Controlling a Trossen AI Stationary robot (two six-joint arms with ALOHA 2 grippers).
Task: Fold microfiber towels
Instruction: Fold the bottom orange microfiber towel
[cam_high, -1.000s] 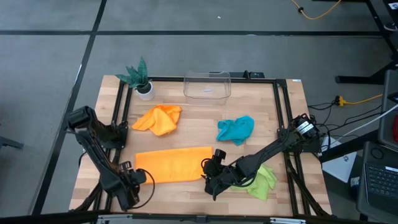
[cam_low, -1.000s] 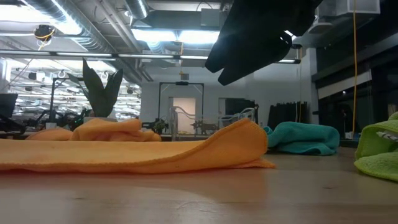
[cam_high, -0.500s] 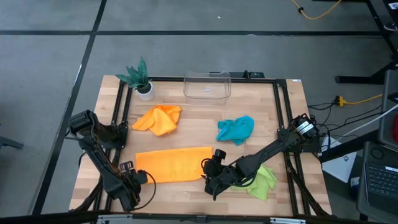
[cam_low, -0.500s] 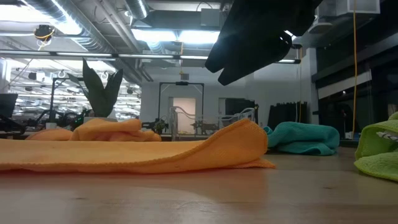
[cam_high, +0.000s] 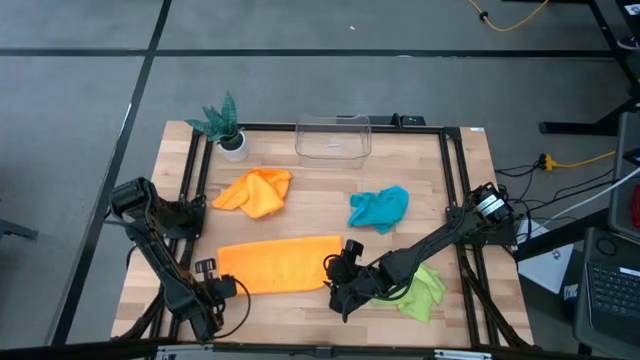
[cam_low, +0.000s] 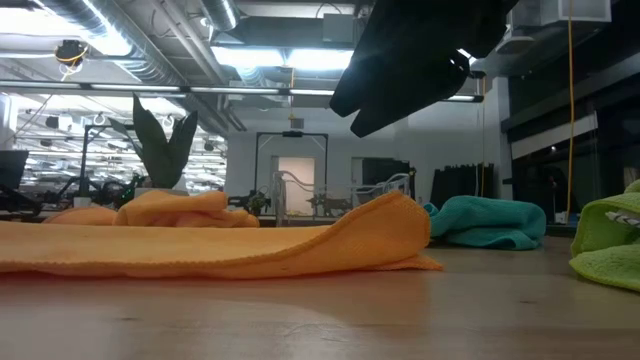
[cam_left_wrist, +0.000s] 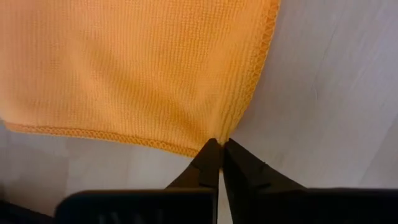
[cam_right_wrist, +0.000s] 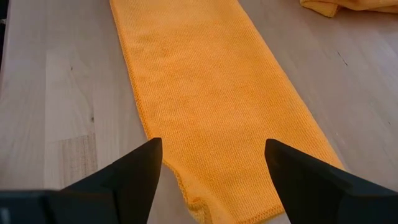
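A long flat orange microfiber towel (cam_high: 279, 264) is lying stretched out along the near part of the pale wooden worktop (cam_high: 330, 190), between the two arms. The left gripper (cam_high: 212, 293) is sitting low at that towel's near left corner, its fingers (cam_left_wrist: 210, 163) pressed together and pinching the stitched corner edge against the wood. The right gripper (cam_high: 337, 283) is hovering just past the towel's opposite end, its fingers (cam_right_wrist: 140, 164) spread wide apart and gripping nothing, the towel's end, slightly humped, lying between them. Farther back, a second orange microfiber towel (cam_high: 255, 191) is sitting crumpled in a heap, and a crumpled teal-blue microfiber towel (cam_high: 379, 208) is resting to its right, well apart. A rumpled lime green microfiber towel (cam_high: 424, 291) is lying near the right front corner, partly under the right arm. At the back edge a small green artificial plant in a white pot (cam_high: 227, 125) is standing beside a clear plastic bin (cam_high: 332, 138).
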